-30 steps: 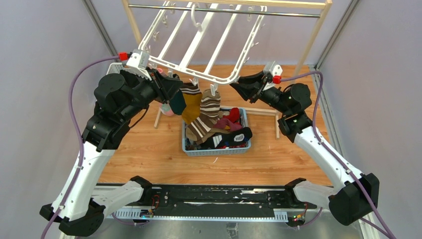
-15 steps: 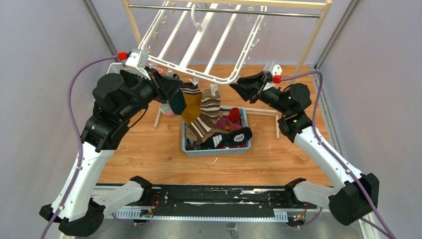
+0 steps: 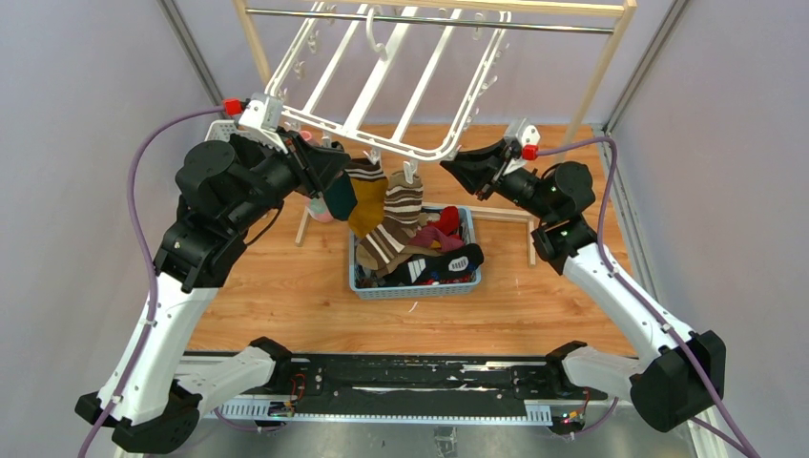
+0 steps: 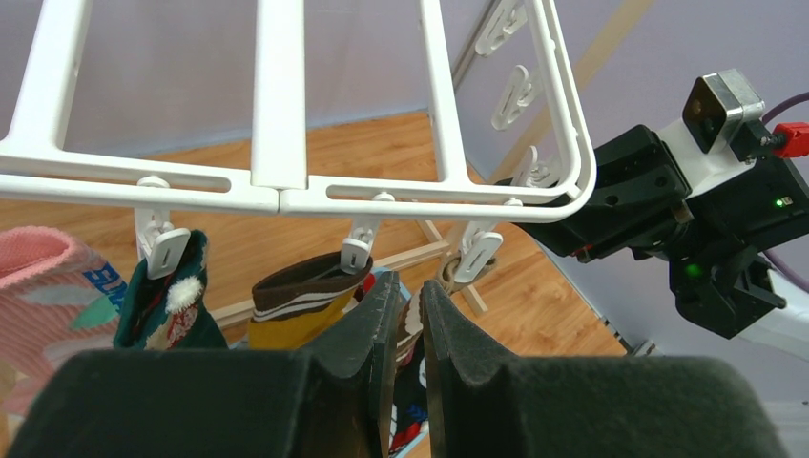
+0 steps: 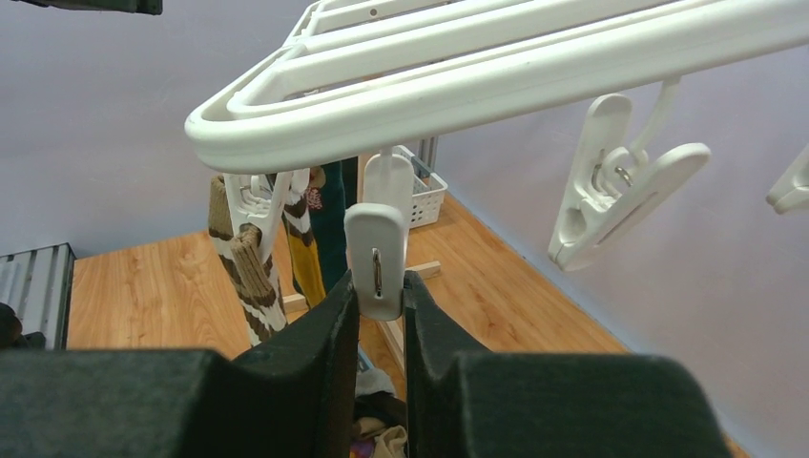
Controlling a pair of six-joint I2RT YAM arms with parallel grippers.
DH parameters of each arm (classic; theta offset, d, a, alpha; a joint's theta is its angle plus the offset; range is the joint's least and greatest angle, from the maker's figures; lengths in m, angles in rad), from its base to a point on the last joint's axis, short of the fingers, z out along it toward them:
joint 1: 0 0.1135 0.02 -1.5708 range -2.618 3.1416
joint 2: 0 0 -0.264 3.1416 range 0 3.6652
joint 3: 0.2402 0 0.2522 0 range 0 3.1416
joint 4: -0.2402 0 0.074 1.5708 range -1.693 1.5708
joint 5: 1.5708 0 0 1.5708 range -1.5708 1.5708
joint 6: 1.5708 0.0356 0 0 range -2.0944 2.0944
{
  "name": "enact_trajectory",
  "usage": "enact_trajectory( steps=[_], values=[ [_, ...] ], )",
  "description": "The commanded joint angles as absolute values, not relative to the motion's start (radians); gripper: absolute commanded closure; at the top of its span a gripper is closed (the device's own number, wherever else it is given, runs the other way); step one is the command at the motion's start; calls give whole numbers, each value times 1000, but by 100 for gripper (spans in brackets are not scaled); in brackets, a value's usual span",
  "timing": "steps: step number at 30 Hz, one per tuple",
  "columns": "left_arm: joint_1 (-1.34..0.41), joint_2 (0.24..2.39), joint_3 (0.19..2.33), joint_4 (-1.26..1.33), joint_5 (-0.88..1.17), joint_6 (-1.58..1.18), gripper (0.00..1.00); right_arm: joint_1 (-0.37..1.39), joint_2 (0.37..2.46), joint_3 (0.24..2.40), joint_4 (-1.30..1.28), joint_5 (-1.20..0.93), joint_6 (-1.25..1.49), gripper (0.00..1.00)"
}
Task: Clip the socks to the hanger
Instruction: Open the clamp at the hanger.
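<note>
Socks (image 3: 386, 205) hang clipped on hanger (image 3: 382, 81); right gripper (image 5: 378, 315) pinches corner clip (image 5: 376, 250); left gripper (image 4: 408, 320) nearly closed, empty.

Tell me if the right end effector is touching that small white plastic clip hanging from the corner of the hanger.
Touching. The right wrist view shows the right end effector with both fingers pressed against the small white plastic clip.

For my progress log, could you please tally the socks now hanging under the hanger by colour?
Pink sock: 1
Dark green sock: 1
Mustard sock: 1
Brown-and-cream striped sock: 1
Total: 4
</note>
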State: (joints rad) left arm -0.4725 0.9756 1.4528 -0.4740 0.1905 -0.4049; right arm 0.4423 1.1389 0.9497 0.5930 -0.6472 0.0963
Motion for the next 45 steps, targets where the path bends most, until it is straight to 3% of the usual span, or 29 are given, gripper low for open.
enact_trajectory(
  steps=[1, 6, 20, 26, 45],
  values=[
    [-467, 961, 1476, -484, 196, -413, 81, 428, 1127, 928, 648, -621, 129, 89],
    [-468, 958, 1473, -486, 193, -410, 81, 427, 1110, 918, 665, -597, 159, 100],
    [-468, 953, 1473, -490, 197, -413, 80, 473, 1046, 902, 592, -542, 117, 100],
    [-468, 941, 1465, -516, 233, -419, 78, 622, 1049, 959, 457, -432, -11, 100],
    [-471, 965, 1458, -603, 618, -373, 39, 1050, 1117, 1067, 396, 108, -119, 100]
  ],
)
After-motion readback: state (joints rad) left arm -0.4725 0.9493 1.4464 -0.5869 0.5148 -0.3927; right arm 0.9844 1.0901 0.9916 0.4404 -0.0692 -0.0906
